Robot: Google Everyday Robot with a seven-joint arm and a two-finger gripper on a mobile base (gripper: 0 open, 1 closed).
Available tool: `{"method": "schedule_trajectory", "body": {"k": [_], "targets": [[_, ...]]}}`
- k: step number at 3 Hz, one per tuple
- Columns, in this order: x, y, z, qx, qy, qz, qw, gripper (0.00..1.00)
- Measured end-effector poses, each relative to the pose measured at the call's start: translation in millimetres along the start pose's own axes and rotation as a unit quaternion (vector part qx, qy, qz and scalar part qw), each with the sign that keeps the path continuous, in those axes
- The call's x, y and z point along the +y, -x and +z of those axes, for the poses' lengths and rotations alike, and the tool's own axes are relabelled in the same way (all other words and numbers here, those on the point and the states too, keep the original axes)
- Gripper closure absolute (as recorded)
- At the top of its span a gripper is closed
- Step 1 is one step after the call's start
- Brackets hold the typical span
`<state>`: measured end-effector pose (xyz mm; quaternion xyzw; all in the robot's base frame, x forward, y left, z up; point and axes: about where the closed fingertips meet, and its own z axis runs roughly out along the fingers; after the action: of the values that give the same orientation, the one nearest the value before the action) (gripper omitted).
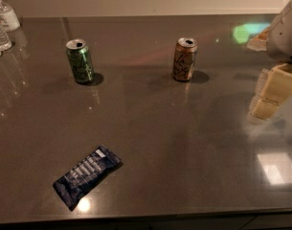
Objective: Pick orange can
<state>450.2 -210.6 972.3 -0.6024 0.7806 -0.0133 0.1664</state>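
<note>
The orange can [185,59] stands upright on the dark grey table [184,147], right of centre towards the back, with its silver top open. My gripper [272,94], pale cream under a white arm housing, hangs at the right edge of the view. It is to the right of the orange can and a little nearer, well apart from it, and holds nothing that I can see.
A green can [79,61] stands upright at the back left. A dark blue snack packet [87,176] lies flat near the front left. Clear plastic bottles [2,25] stand at the far left corner. The table's front edge runs along the bottom.
</note>
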Motion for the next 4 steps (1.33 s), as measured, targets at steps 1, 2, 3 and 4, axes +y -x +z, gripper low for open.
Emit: {"method": "schedule_trajectory", "body": {"k": [1, 2, 3, 4], "targets": [[-14, 8, 15, -0.023, 0.013, 0.009, 0.9996, 0.00], [-22, 12, 24, -0.036, 0.021, 0.015, 0.9990, 0.00], [-60, 22, 47, -0.068, 0.004, 0.046, 0.9966, 0.00], [-105, 34, 71, -0.098, -0.017, 0.072, 0.9925, 0.00]]}}
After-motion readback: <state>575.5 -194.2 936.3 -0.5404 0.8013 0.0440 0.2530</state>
